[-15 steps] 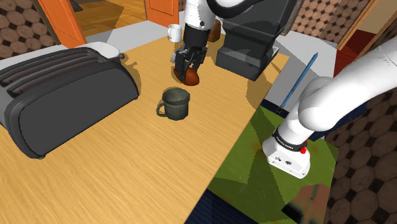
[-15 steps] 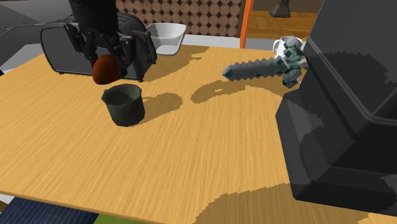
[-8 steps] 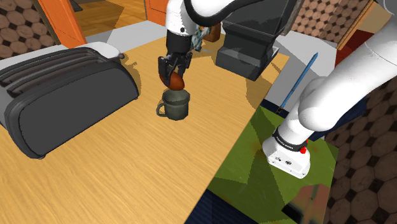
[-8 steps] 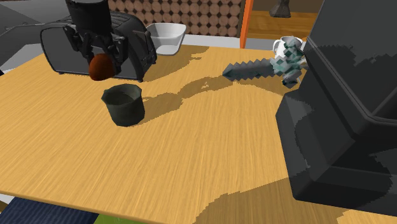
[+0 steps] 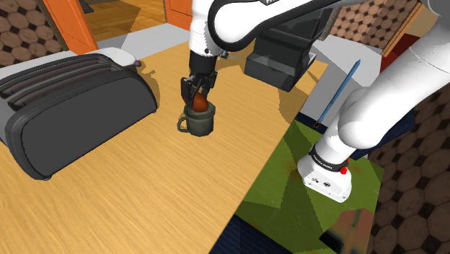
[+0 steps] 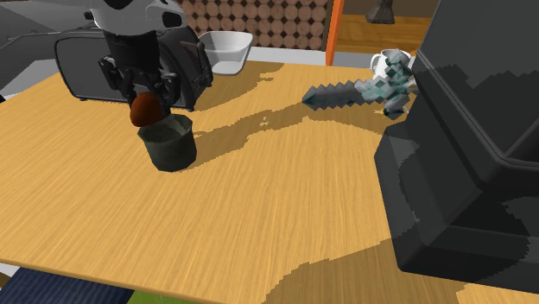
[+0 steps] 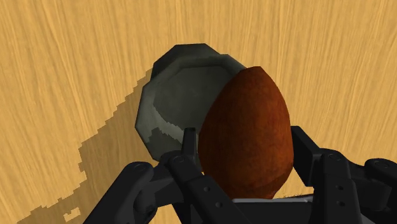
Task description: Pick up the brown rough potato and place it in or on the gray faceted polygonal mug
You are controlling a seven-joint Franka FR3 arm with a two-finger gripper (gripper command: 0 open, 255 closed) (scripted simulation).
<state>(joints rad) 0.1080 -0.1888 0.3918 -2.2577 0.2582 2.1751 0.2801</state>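
Note:
The reddish-brown egg-shaped potato (image 7: 247, 130) is clasped between my black fingers, and my gripper (image 5: 197, 99) is shut on it. It hangs off to one side of the mouth of the dark grey faceted mug (image 5: 197, 122), its lower tip at about rim height. In the second exterior view the potato (image 6: 145, 109) sits just above the mug's edge, under the gripper (image 6: 147, 104). The wrist view looks down into the mug (image 7: 175, 95), partly covered by the potato. The mug stands upright on the wooden table (image 5: 144, 187).
A big dark toaster (image 5: 65, 101) lies at the shoulder view's left. A dark coffee machine (image 6: 466, 155) stands at the second exterior view's right, with a pixelated sword (image 6: 358, 91), a white mug (image 6: 380, 62) and a white bowl (image 6: 225, 47) at the back.
The gripper has carried the potato from beyond the mug to one side of its mouth and lowered it to the rim. The mug has not moved.

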